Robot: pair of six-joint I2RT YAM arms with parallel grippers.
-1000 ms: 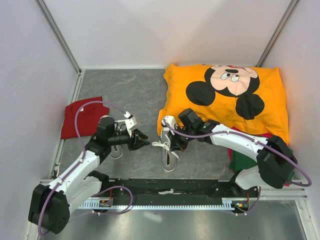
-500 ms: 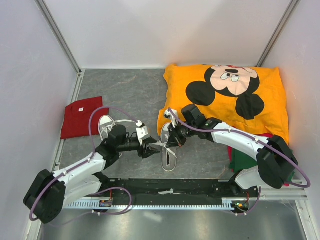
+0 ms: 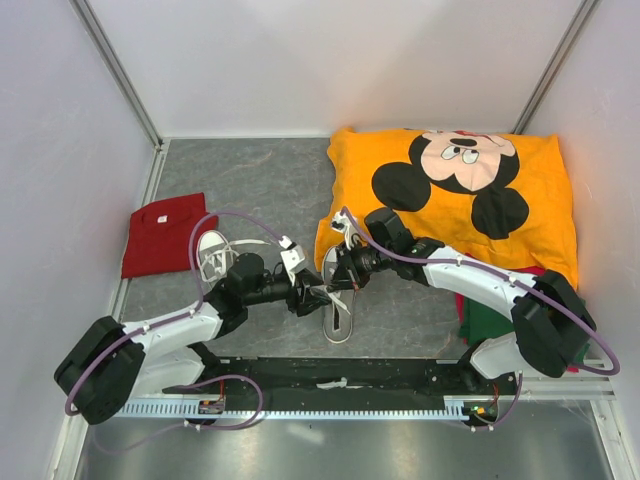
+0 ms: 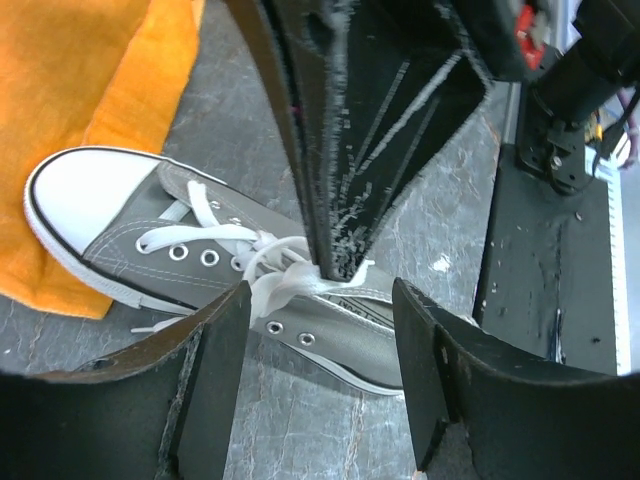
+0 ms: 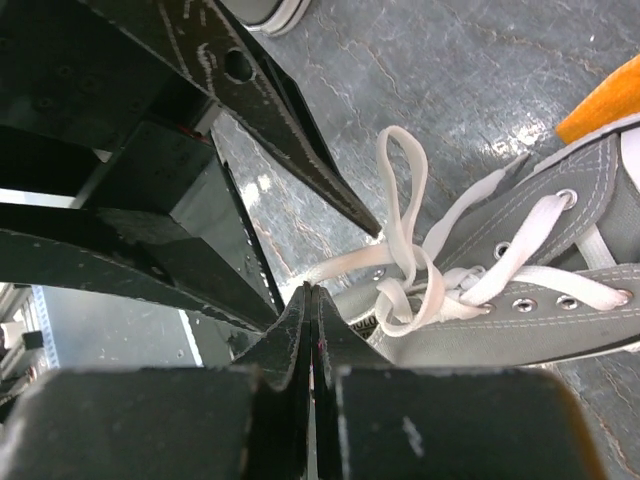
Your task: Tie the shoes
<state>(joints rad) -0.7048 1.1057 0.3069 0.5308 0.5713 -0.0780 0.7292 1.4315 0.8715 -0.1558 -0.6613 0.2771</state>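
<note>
Pinching lace [image 5: 415, 280], wrist view: right tool [image 5: 312, 292]

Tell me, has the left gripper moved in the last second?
Yes. The left gripper has moved right, away from the red cloth and up to the right-hand shoe, where the right gripper pinches a lace.

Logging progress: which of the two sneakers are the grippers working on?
The sneaker beside the orange Mickey pillow: the right gripper pinches its laces, the open left gripper flanks them. The other sneaker sits apart by the red cloth.
</note>
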